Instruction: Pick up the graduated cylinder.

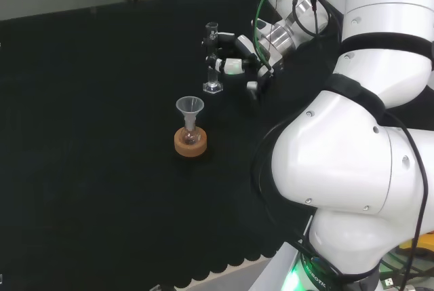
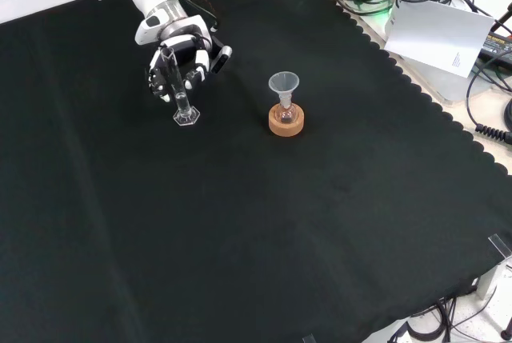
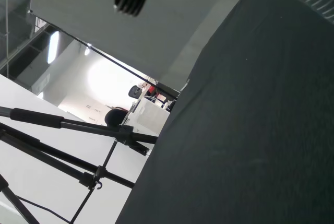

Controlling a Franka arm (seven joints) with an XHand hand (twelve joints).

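Graduated cylinder (image 2: 178,87) contents too small to tell

From behind the arm's base we look over its white links (image 1: 352,162); from the front we look down. Both share the cloth (image 2: 264,223); the wrist camera skims close over it.

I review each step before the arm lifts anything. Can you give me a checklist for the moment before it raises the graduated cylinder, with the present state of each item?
1. Hand is at the graduated cylinder: ok; in the front view the fingers curl round its upper part.
2. Cylinder upright: ok; it stands straight in head and front views.
3. Base still on the black cloth: ok; the hexagonal foot rests flat, not yet lifted.
4. Space toward the funnel and flask on its cork ring: ok; they stand apart from the cylinder.
5. Thumb contact behind the cylinder: cannot tell.
6. Cylinder empty: cannot tell; the glass is clear.
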